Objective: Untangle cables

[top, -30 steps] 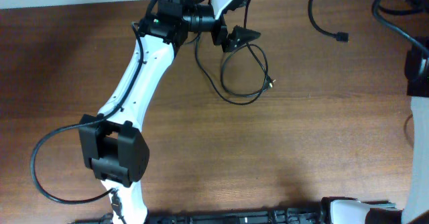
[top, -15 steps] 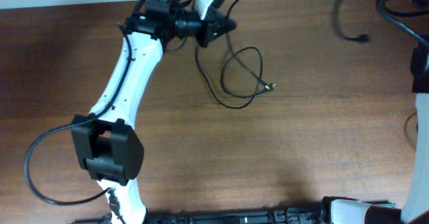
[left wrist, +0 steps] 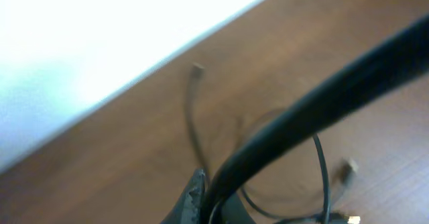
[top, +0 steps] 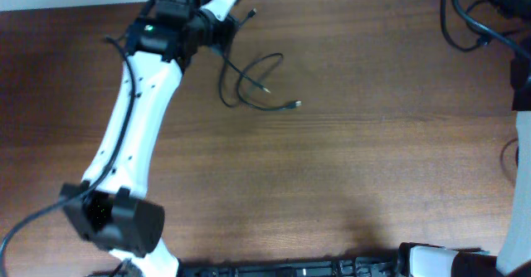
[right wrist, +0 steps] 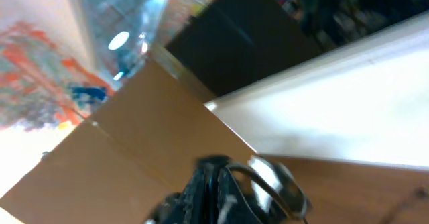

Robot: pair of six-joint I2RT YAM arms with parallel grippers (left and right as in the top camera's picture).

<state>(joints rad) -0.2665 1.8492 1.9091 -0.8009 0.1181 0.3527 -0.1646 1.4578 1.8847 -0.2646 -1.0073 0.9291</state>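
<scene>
Wood-grain table (top: 373, 186) fills most of what I can see from above, with a pale wall along its far edge. The left gripper (top: 232, 26) is reached out to that far edge. Its fingers (left wrist: 196, 196) are closed, and a strand of the looped cable (top: 221, 82) runs straight up into them, so I'd say it is pinching that strand. Part of the cable trails onto the wood just below, one loose loop with three small plugs (top: 295, 104) lying free. Holding it partway along looks deliberate: a pull from there would let the loop slide open.

A thick wire (left wrist: 322, 96) blurs across the left wrist view (the held cable, I think, running out of the fingers).

Over in the far right corner hangs the other end of the held cable. The right gripper (right wrist: 216, 187) is closed too, but whether it is holding that cable I cannot tell.
</scene>
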